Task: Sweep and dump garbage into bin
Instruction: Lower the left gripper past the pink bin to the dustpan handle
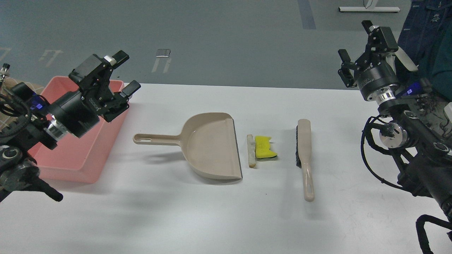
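White table (197,218), pink bin (76,162), dustpan (212,144), no legible labels

bin (76,155): table's (212,218) left edge
dustpan (208,144): right of bin, handle toward it
garbage (261,149): between dustpan and brush
brush (305,158): rightmost

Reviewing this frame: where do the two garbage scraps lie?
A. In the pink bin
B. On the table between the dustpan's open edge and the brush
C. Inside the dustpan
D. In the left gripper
B: the garbage sits on the table between the dustpan and the brush.
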